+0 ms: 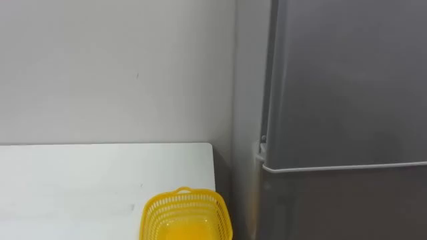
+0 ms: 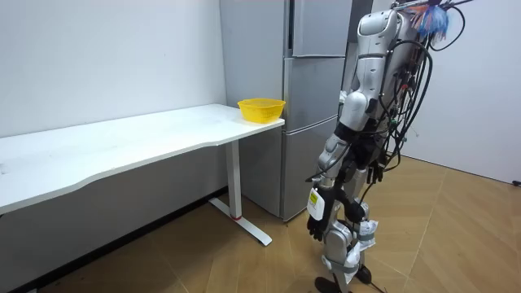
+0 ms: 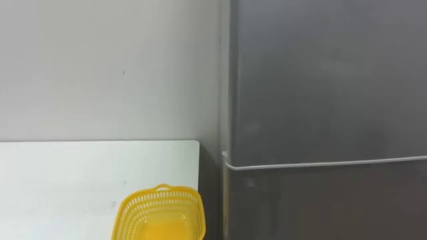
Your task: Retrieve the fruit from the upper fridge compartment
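Observation:
A grey fridge (image 1: 347,80) stands at the right, and all three of its doors are closed. A seam (image 1: 347,167) divides the upper door from the middle door (image 3: 327,200). In the room view I stand upright a step in front of the fridge (image 2: 313,81), facing it, with both arms down. My left hand (image 2: 316,220) hangs by my thigh with relaxed fingers and holds nothing. My right hand (image 2: 376,172) hangs at my hip. Neither hand touches the fridge.
A white table (image 1: 80,180) runs along the wall to the left of the fridge. A yellow mesh basket (image 1: 187,215) sits on the table's corner nearest the fridge. The wooden floor (image 2: 440,244) around me is open.

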Controlling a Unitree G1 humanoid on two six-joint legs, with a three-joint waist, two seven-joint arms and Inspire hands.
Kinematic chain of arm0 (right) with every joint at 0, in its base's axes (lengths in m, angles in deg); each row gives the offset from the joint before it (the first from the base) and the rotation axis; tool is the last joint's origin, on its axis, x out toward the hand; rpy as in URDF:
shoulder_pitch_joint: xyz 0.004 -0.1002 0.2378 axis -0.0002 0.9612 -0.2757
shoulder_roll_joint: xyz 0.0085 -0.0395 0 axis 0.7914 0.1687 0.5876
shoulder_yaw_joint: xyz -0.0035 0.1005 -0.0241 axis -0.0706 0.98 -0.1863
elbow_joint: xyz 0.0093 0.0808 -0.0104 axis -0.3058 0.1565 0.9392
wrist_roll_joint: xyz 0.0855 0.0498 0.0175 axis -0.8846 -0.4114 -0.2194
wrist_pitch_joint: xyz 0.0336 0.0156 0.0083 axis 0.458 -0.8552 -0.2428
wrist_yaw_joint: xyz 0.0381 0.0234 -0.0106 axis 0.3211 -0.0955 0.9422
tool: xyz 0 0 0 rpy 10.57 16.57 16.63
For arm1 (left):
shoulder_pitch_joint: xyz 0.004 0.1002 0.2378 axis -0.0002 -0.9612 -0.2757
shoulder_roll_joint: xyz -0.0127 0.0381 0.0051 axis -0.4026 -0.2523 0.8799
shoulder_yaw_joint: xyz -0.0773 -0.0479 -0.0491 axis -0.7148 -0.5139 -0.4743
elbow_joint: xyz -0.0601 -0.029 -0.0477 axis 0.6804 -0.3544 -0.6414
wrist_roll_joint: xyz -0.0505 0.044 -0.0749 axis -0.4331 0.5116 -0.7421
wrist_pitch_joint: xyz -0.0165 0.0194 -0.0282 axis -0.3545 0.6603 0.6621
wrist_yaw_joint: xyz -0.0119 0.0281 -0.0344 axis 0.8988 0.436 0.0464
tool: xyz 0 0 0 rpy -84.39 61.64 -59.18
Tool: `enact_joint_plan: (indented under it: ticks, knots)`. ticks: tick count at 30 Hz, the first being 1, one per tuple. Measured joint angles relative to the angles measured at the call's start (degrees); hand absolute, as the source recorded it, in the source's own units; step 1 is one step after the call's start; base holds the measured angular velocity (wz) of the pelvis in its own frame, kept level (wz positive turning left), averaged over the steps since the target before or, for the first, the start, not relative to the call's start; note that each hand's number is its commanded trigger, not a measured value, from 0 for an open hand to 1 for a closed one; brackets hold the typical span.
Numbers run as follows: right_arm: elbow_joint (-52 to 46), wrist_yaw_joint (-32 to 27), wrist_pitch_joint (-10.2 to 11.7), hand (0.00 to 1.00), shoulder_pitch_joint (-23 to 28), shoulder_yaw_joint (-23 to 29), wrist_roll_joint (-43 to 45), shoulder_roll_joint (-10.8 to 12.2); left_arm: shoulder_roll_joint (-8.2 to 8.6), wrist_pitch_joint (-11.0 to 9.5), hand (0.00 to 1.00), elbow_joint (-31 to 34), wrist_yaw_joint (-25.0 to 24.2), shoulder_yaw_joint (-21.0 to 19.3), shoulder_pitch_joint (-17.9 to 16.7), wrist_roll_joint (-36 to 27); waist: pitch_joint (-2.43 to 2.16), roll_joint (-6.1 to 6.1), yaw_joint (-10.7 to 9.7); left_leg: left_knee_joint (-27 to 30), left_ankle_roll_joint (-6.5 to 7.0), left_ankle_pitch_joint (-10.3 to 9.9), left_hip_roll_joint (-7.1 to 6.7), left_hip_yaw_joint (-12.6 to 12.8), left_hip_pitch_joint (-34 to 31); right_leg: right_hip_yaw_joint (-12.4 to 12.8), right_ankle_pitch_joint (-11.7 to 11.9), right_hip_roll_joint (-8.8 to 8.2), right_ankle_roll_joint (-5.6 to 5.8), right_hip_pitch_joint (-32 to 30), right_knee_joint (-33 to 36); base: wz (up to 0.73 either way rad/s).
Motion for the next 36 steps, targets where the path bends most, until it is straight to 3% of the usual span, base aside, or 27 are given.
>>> enact_joint_plan:
  ticks: [19, 25, 31, 34, 36]
  knots:
    - [1.33, -0.68, -0.04, 0.00, 0.53, -0.01, -2.93, 0.09, 0.24, 0.05, 0.00, -0.54, 2.04, -1.49, 0.04, -1.36, -0.06, 0.13, -0.12, -0.03, 0.00, 0.00, -0.01, -0.03, 0.23, -0.03, -0.03, -0.02, -0.02, 0.37, -0.04, 0.00]
    - [1.77, -1.83, -0.38, 0.00, 0.82, 0.06, -4.86, 0.32, 0.54, -0.15, 0.00, -0.53, 5.50, -4.03, -0.59, -10.35, -0.04, 0.15, -0.42, -0.09, -0.01, -0.02, 0.00, -0.17, 0.20, -0.16, -0.08, -0.03, -0.03, 0.49, 0.04, 0.00]
    - [1.78, -2.46, -0.51, 0.00, 0.30, 2.38, -5.55, 0.02, 0.72, -0.27, 0.00, -0.37, 11.27, -11.62, -1.41, -21.59, -0.14, 0.36, 0.14, 0.06, -0.02, -0.02, 0.00, -0.28, -0.05, -0.18, -0.09, -0.03, -0.08, 0.09, 0.17, 0.00]
    - [2.25, -3.33, -0.46, 0.00, -0.08, 2.52, -6.03, -0.27, 0.75, -0.32, 0.00, -0.34, 16.53, -15.05, -1.71, -29.26, -0.12, 0.32, 0.12, 0.37, -0.03, -0.01, -0.06, -0.68, 0.06, -0.65, -0.05, -0.07, -0.09, 0.64, -0.10, 0.07]
    - [2.35, -4.08, -0.43, 0.00, -0.22, 4.70, -6.15, -0.25, 0.93, -0.70, 0.00, 2.90, 21.34, -21.00, -1.42, -37.48, -0.09, 0.26, 0.41, 0.50, -0.03, -0.01, -0.16, -1.16, -0.04, -1.07, -0.07, -0.18, -0.08, 0.74, -0.10, 0.13]
